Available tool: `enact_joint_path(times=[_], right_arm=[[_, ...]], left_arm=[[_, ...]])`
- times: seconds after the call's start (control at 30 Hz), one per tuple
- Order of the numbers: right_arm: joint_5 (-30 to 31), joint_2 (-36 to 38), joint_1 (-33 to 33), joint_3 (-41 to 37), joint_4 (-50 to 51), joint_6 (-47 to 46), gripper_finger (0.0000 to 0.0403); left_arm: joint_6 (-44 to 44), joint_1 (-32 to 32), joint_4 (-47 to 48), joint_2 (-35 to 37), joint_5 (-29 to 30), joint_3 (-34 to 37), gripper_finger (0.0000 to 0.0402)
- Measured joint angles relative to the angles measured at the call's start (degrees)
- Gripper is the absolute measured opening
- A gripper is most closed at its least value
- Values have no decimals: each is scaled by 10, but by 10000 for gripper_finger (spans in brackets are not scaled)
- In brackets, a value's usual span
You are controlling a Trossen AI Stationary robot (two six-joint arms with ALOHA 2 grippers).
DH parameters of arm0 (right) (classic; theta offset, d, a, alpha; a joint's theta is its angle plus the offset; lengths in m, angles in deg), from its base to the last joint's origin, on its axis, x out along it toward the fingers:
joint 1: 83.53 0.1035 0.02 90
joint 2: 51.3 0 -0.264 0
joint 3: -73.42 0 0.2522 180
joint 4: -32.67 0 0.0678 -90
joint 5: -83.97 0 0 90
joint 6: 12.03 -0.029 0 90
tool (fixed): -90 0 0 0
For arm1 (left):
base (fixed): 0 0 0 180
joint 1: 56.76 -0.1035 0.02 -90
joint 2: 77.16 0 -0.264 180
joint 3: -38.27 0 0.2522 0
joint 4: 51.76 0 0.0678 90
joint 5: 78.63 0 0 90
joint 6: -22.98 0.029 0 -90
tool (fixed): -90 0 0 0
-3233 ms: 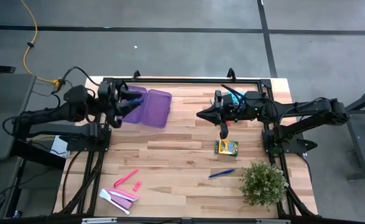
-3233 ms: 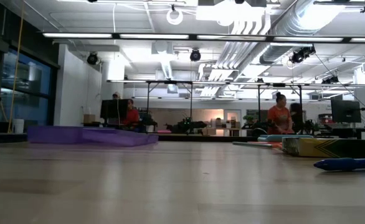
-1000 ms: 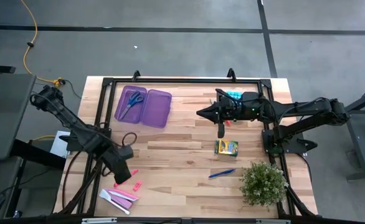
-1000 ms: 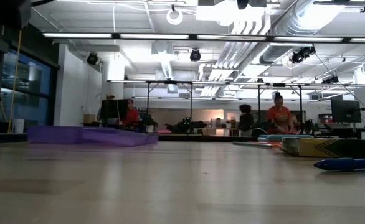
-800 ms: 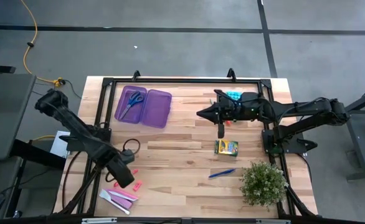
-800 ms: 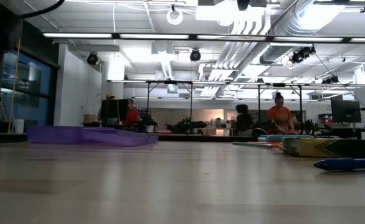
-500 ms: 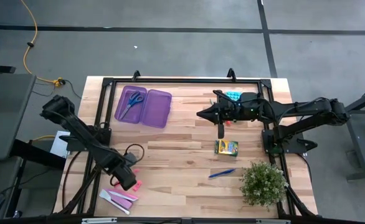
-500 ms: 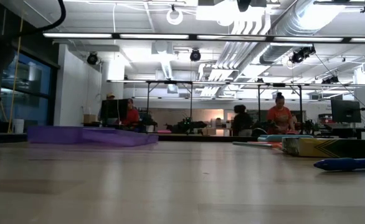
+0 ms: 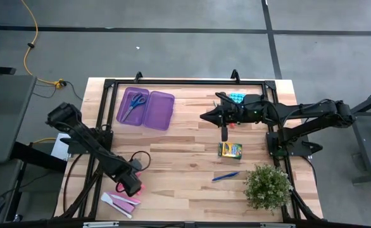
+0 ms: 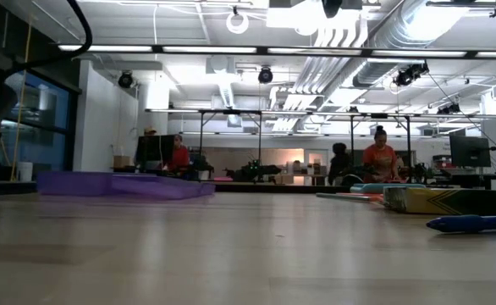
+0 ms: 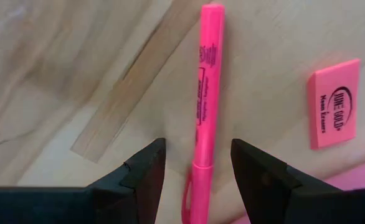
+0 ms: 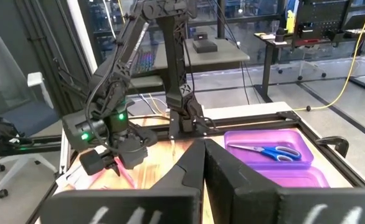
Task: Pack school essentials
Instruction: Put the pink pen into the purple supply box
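Right gripper (image 12: pixel 202 163) fingers pressed together in foreground. Beyond: purple tray (image 12: pixel 307 165) holding blue-handled scissors (image 12: pixel 265 151). Left gripper (image 12: pixel 117 163) low over table, pink marker (image 12: pixel 124 175) beneath it.

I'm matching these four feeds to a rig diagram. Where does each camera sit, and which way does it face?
High: overhead, looking straight down; both arms show, left gripper at the near-left corner.
Low: table height, looking level across to the room; no gripper shows.
Left wrist: looks down between its open fingers at the pink marker.
Right wrist: looks across the table past the shut right gripper.
Shared: high and right wrist both show the scissors in the purple case.
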State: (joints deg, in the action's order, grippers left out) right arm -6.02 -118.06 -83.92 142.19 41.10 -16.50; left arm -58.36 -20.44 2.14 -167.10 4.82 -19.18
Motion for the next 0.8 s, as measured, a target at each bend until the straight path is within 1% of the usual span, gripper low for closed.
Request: enact_joint_path(times=[0.2,0.3,0.4,0.63,0.7,0.8], right_arm=[[0,0,0,0,2,0,0],[0,0,0,0,2,0,0],[0,0,0,0,2,0,0],[0,0,0,0,3,0,0],[0,0,0,0,2,0,0],[0,0,0,0,2,0,0]], left_arm=[[20,1,2,-19,-1,-2,171],[25,1,5,-22,3,-2,159],[25,1,7,-22,14,-2,128],[47,2,-2,-22,19,-2,34],[59,2,0,-18,21,-1,16],[74,-1,1,-10,23,0,8]])
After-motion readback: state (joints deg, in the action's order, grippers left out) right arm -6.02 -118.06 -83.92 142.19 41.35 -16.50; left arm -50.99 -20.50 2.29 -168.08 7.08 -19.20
